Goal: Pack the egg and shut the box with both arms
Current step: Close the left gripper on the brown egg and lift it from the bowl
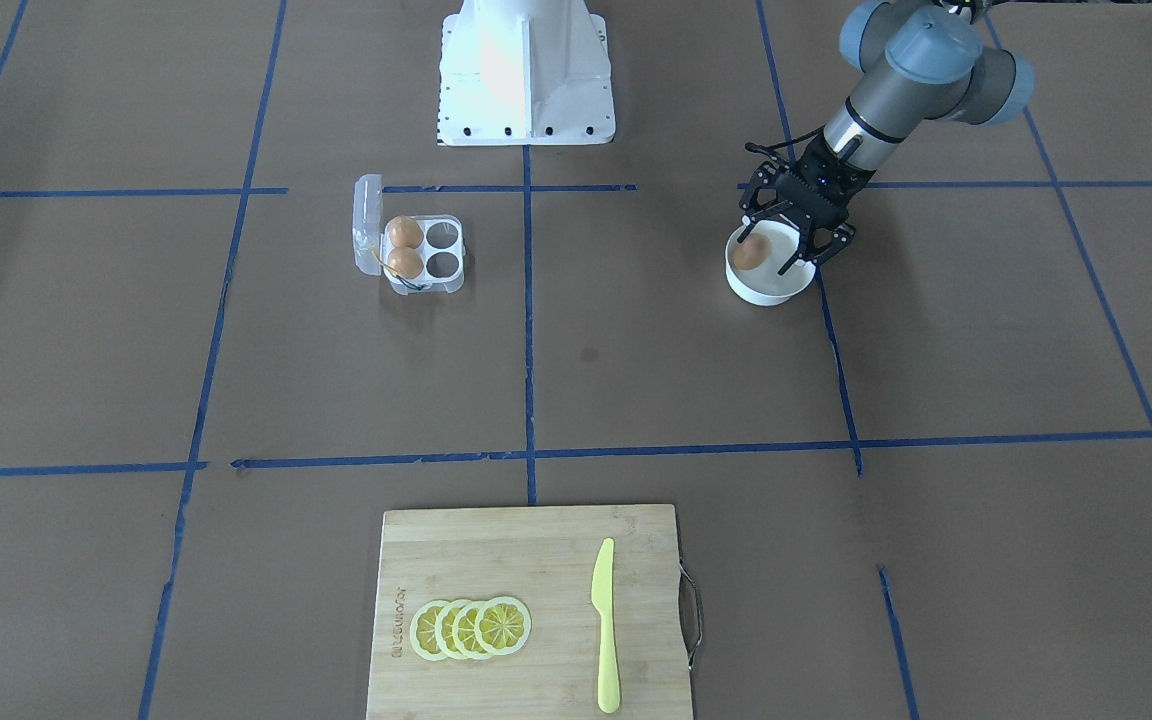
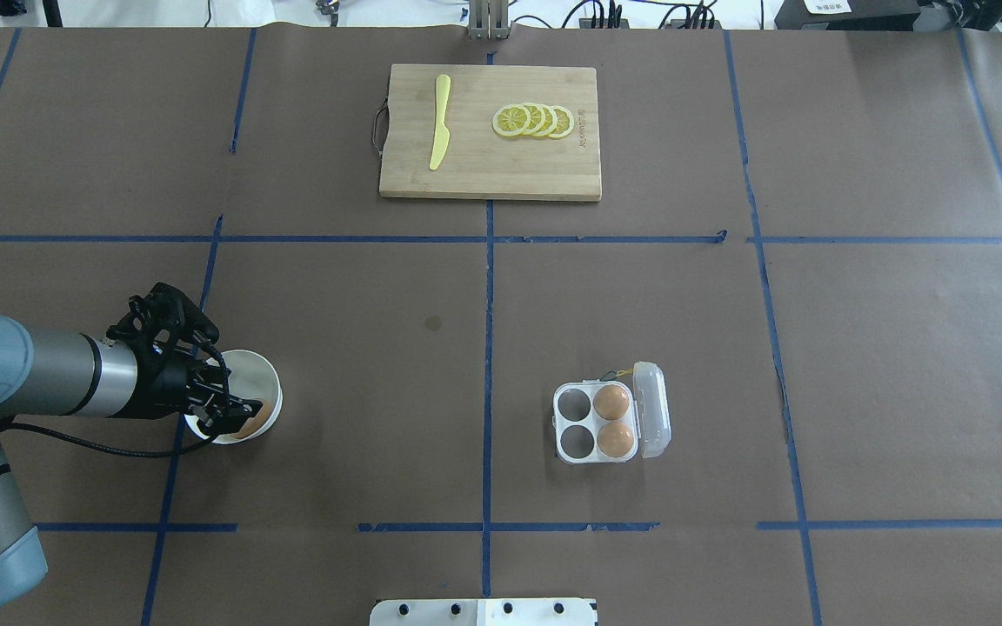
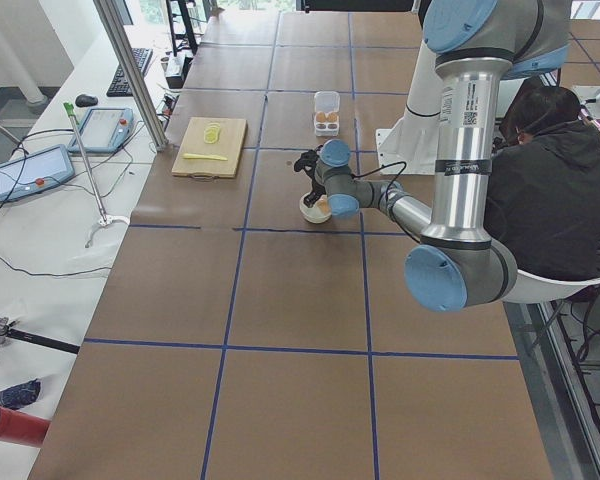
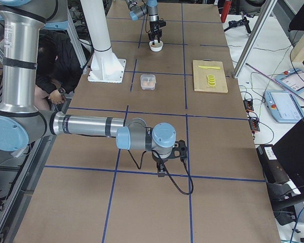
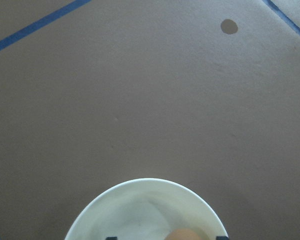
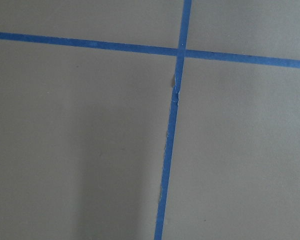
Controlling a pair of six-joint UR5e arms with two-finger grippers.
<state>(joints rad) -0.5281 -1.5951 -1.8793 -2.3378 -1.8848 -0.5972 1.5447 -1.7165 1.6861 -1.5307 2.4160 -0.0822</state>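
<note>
Down into the white bowl [image 1: 771, 293] with the left gripper [image 1: 781, 245], fingers spread wide either side of the egg [image 1: 749, 251], nothing clamped yet. Straddling it, apparently, to close across its middle. Over to the clear egg carton [image 1: 426, 248]: lying open with lid [image 1: 368, 225] folded back, holding two eggs [image 1: 403, 232] on the lid side, leaving two cups [image 1: 441, 263] free for the newcomer. Parked well apart above bare table [image 4: 142, 202] with the right gripper [image 4: 167, 161]; open or shut, impossible to tell. Presumably reserved for closing that lid.
</note>
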